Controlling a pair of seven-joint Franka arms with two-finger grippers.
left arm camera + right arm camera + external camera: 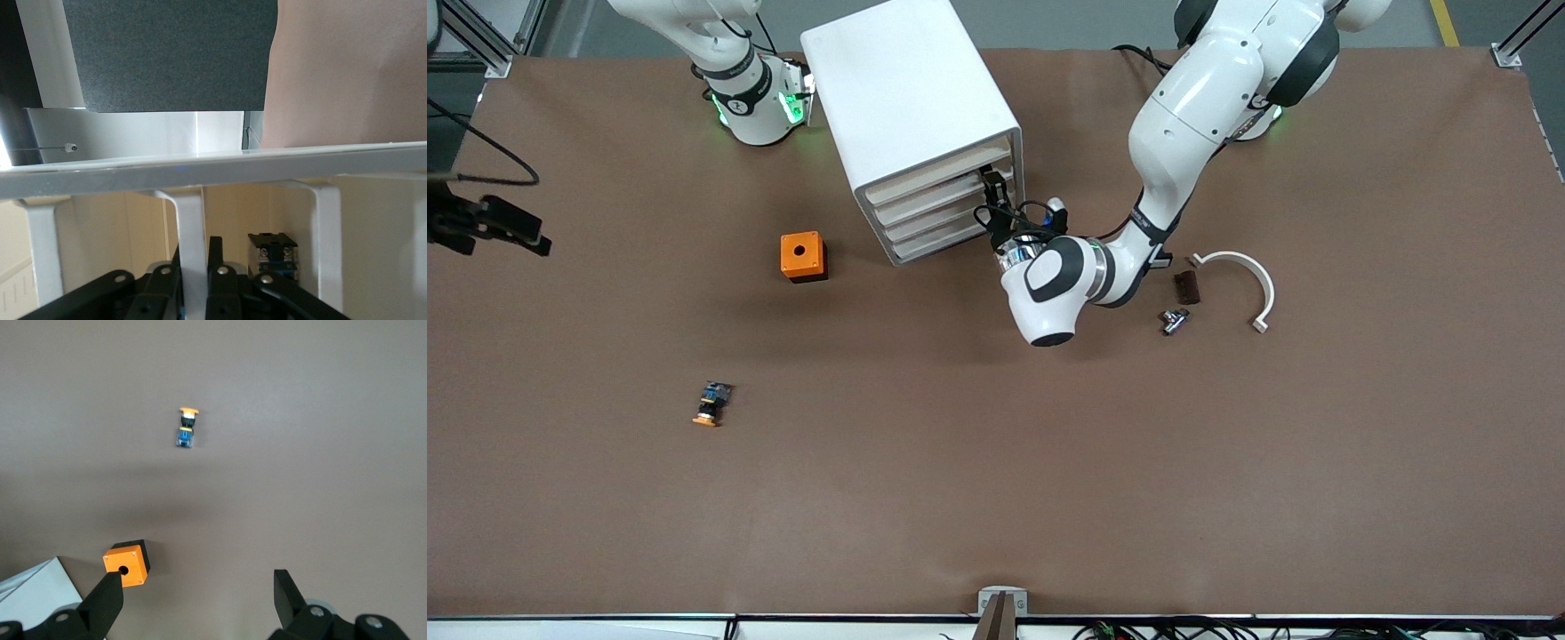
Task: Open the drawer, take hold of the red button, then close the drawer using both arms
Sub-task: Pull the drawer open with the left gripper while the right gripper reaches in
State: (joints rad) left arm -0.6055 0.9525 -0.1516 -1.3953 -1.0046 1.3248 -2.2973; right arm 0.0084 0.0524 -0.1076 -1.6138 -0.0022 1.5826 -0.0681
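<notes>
Left gripper (996,189), at frame centre against the white drawer cabinet (911,107), is clenched on a drawer handle (191,257). Right gripper (197,590), upper left, hangs released. Button partly seen.

The button (272,255) sits inside a drawer (947,209). Only its black body and blue part show. The left gripper (195,248) pinches the drawer's white bar (189,213).
</notes>
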